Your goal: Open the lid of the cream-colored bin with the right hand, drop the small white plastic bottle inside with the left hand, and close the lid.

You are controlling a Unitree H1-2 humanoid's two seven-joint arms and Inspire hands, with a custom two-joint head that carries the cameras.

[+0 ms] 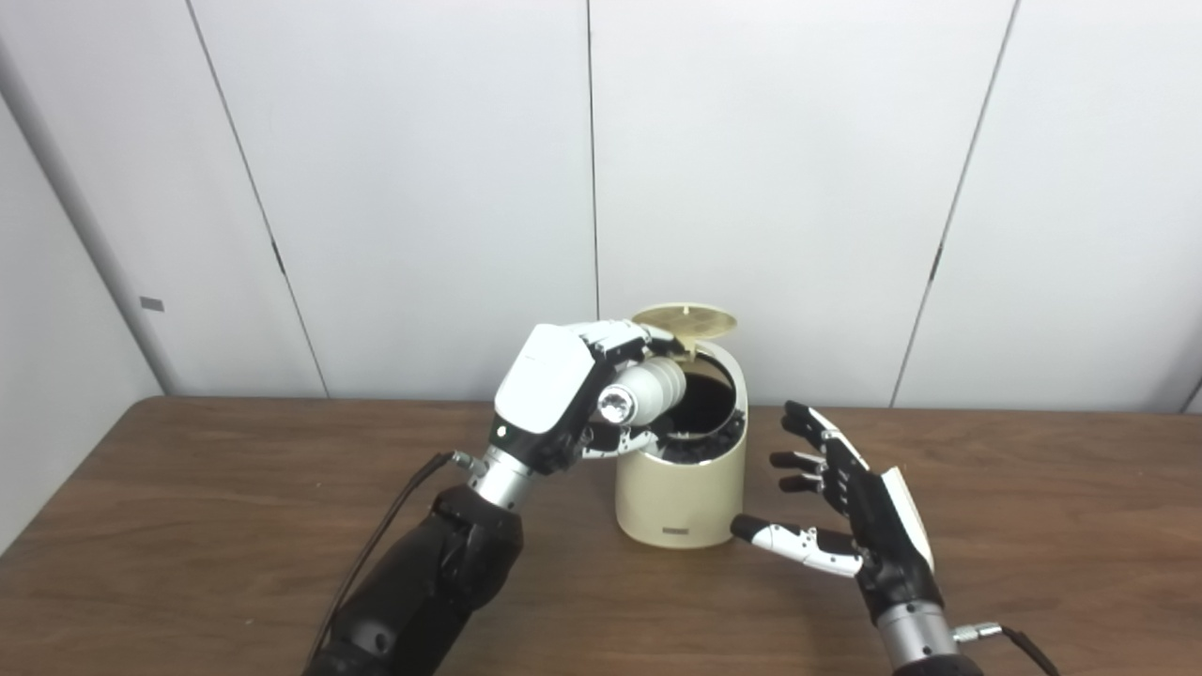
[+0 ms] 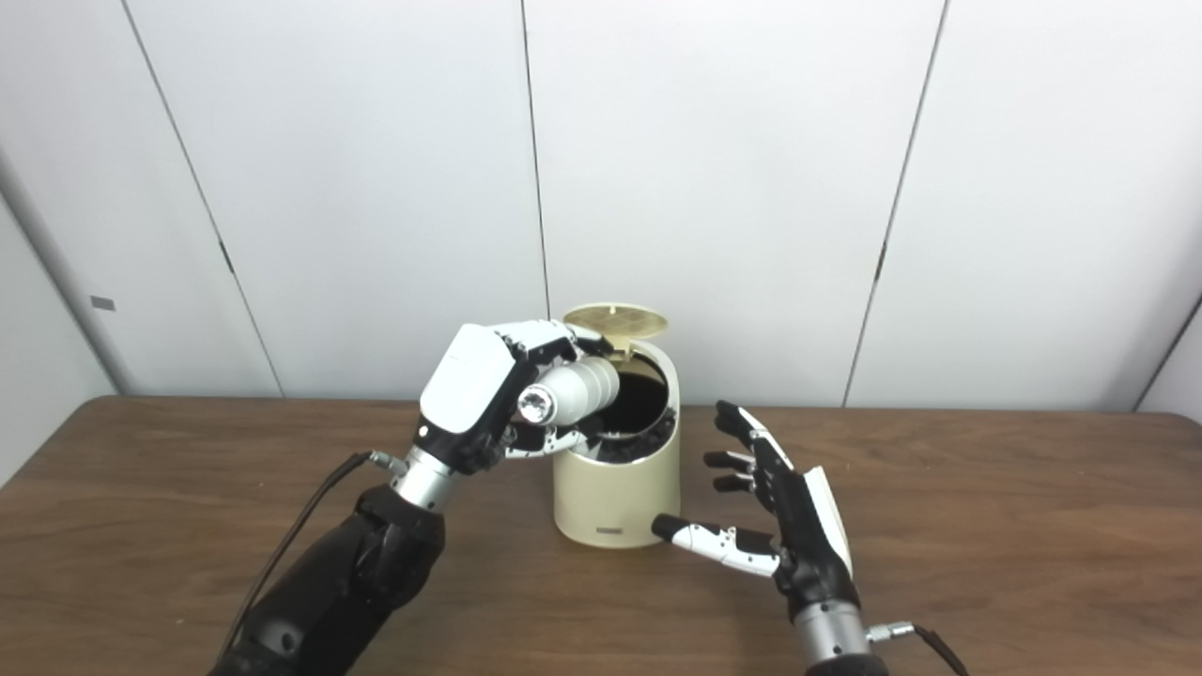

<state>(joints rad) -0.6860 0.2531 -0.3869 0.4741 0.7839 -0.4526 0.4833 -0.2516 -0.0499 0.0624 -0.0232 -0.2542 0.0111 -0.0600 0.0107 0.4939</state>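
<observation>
Here the left hand [image 1: 549, 394] clasped the white bottle [image 1: 648, 391] over the open cream bin [image 1: 685, 488], lid [image 1: 684, 321] raised, near the tabletop's [image 1: 235, 526] rear edge; the right hand [image 1: 845, 507] waited beside it, fingers spread.

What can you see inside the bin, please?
The bin stands open, its lid up. Inside is a dark hollow; the bottom is hidden. The bottle in the left hand points at its mouth.

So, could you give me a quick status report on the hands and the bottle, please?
Left hand shut on bottle, held tilted at the bin mouth. Lid up. Right hand open beside bin. Nothing blocking the opening.
</observation>
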